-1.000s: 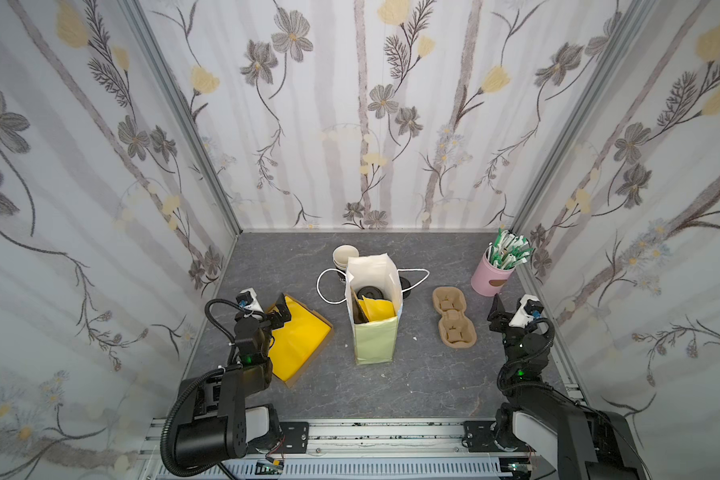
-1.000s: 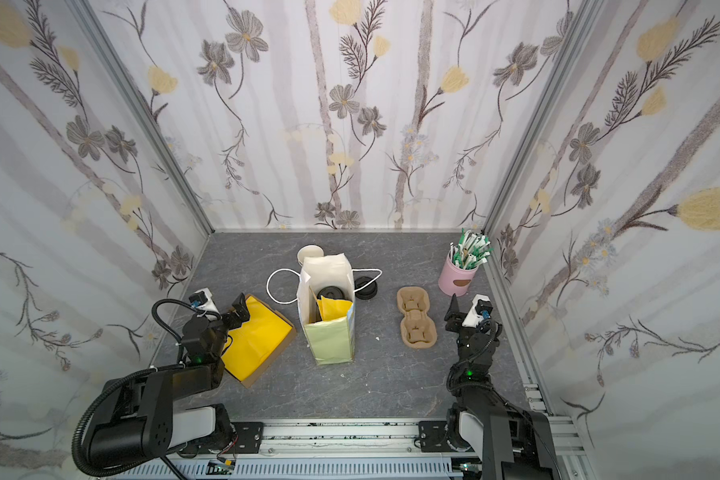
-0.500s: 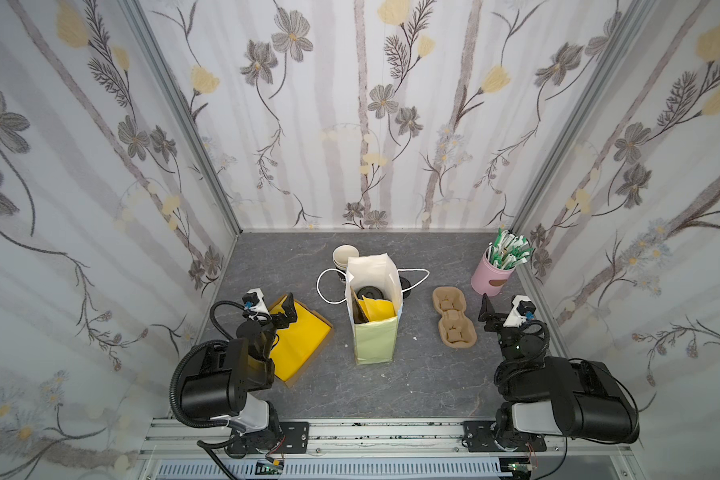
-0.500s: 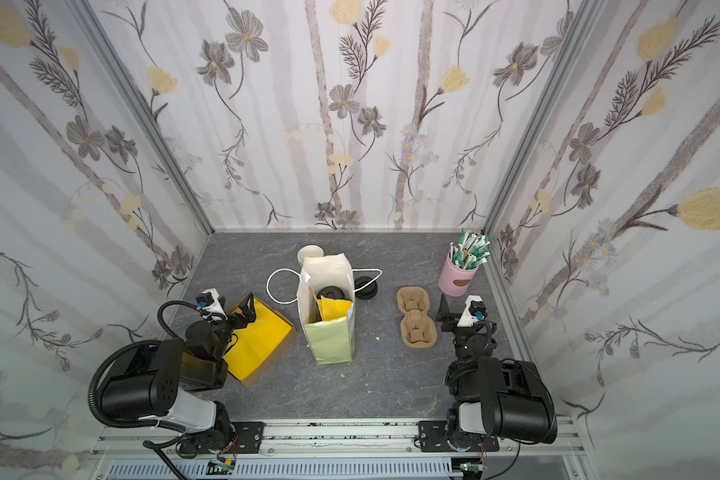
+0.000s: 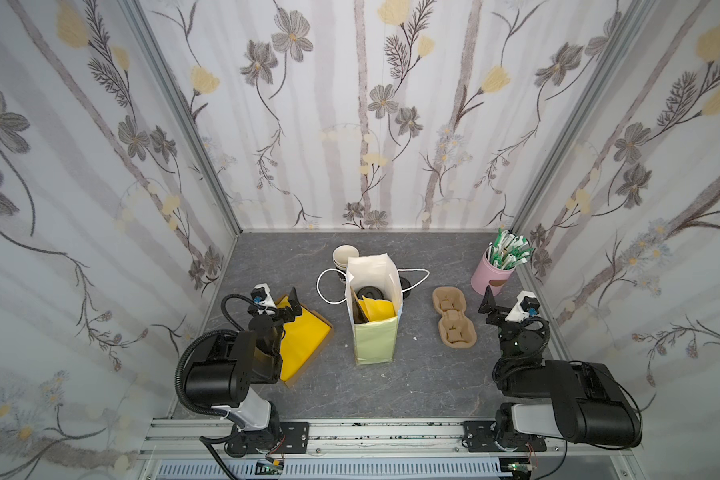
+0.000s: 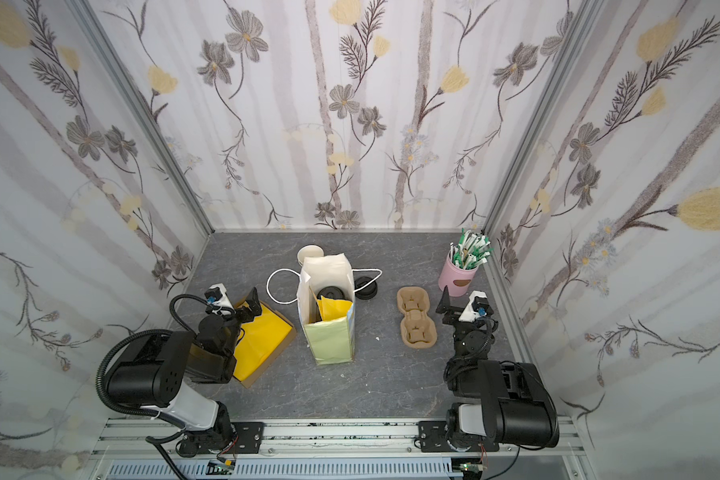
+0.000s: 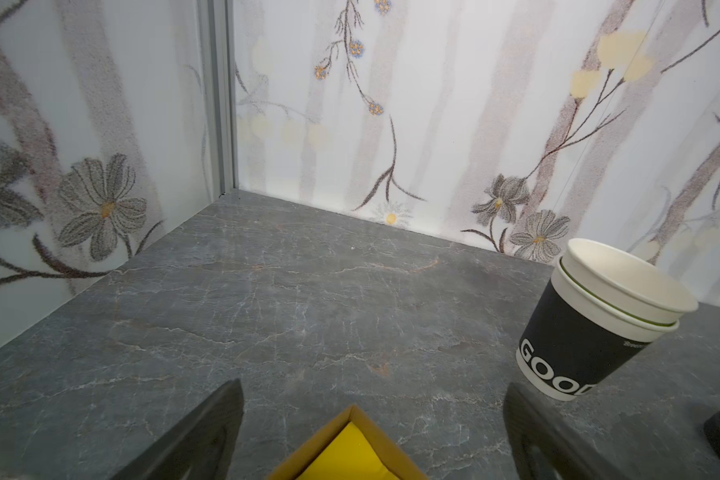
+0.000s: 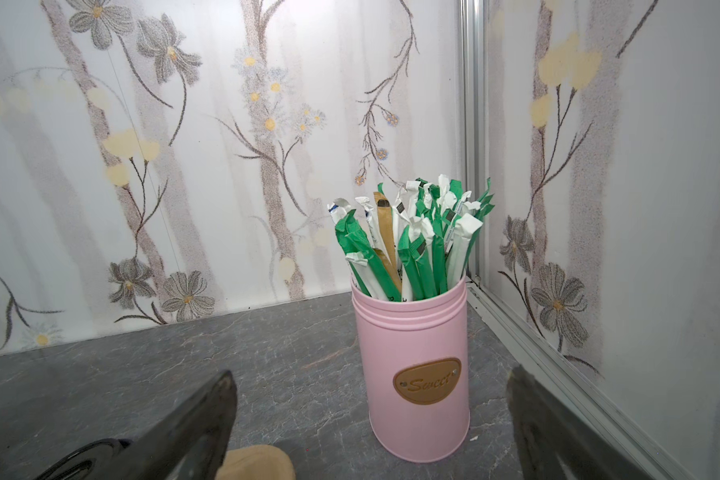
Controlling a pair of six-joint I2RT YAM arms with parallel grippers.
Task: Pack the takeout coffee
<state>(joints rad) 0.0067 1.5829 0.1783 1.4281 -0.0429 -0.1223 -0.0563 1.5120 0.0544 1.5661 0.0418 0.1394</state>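
Observation:
The takeout coffee (image 5: 370, 292) stands inside the pale green paper bag (image 5: 375, 336) at mid table. Only its black domed lid (image 6: 330, 291) shows; the cup body is hidden by the bag walls and a yellow napkin. My left gripper (image 5: 281, 307) is open and empty over the corner of the yellow napkin box (image 5: 302, 336), left of the bag. In the left wrist view the left gripper (image 7: 373, 390) holds nothing. My right gripper (image 5: 500, 309) is open and empty at the right, facing the pink tin (image 8: 416, 374). The right gripper (image 8: 371, 374) has wide jaws.
A stack of lidless black cups (image 5: 345, 255) stands behind the bag, also in the left wrist view (image 7: 591, 332). A spare black lid (image 5: 406, 284) lies right of the bag. A brown pulp cup carrier (image 5: 454, 318) lies between bag and right arm. The bag's white cord handles stick out from its rim.
Both grippers have moved a little. The right gripper's jaws have spread wider. The bag and the other things on the table have not moved.

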